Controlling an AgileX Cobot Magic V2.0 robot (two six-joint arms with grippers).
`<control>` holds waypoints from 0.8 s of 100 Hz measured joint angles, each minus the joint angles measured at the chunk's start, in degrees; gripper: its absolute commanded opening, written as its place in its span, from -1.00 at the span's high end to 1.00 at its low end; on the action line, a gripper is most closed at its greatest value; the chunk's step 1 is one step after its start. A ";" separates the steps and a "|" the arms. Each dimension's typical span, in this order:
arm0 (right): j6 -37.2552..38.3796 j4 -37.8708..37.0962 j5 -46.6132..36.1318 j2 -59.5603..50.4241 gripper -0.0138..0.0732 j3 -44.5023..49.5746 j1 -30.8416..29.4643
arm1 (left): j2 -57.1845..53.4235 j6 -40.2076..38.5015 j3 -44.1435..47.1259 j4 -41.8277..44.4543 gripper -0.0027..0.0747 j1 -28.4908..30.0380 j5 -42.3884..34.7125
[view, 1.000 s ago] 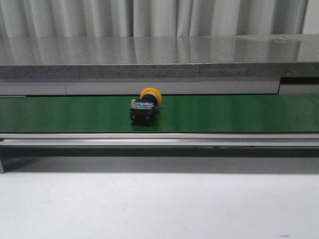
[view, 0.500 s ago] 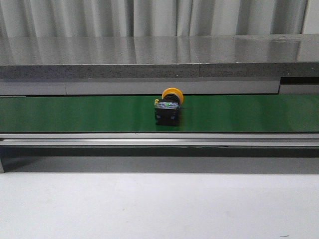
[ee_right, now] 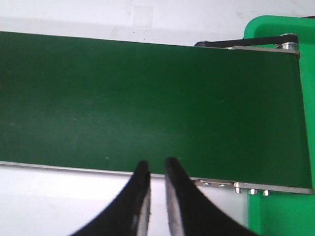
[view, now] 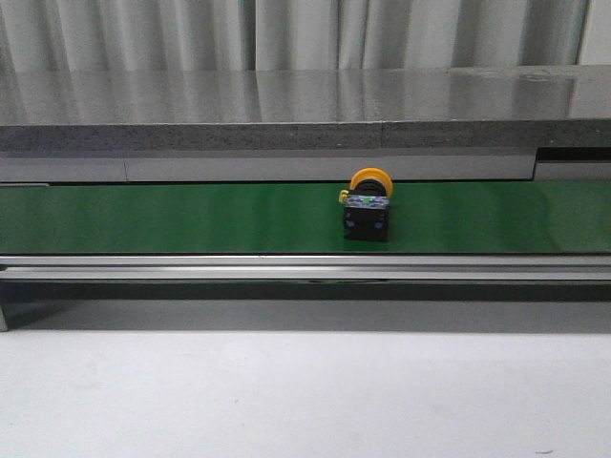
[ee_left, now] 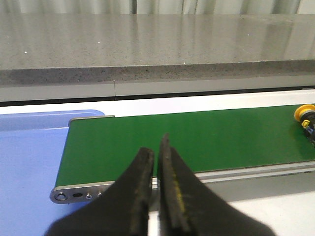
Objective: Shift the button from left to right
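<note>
The button [view: 368, 212] lies on the green conveyor belt [view: 143, 219], a little right of the middle in the front view, its yellow-orange head toward the back and its dark body toward the front. It also shows at the edge of the left wrist view [ee_left: 306, 118], far from my left gripper [ee_left: 157, 145], which is shut and empty over the belt's left end [ee_left: 197, 137]. My right gripper [ee_right: 156, 167] is slightly open and empty at the near edge of the belt's right end [ee_right: 147, 98]. The button is out of the right wrist view. Neither gripper shows in the front view.
A blue tray [ee_left: 29, 162] lies beyond the belt's left end. A green bin [ee_right: 280, 29] stands at the belt's right end. A grey stone ledge [view: 305, 105] runs behind the belt, and a white table surface [view: 305, 391] lies in front.
The button has travelled to the right along the belt, from left of centre to right of centre. No gripper appears in the earlier frames.
</note>
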 measured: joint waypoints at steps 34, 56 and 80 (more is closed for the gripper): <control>0.00 4.61 0.63 0.00 -0.46 0.00 0.00 | 0.00 0.00 0.00 0.00 0.92 0.00 0.00; 0.00 6.67 0.40 2.30 -0.46 -1.11 1.36 | 0.00 0.00 0.00 -0.08 0.92 0.00 0.00; 0.00 6.97 -0.33 9.00 -0.46 -5.05 5.66 | 0.00 0.00 0.00 -0.08 0.92 0.00 0.00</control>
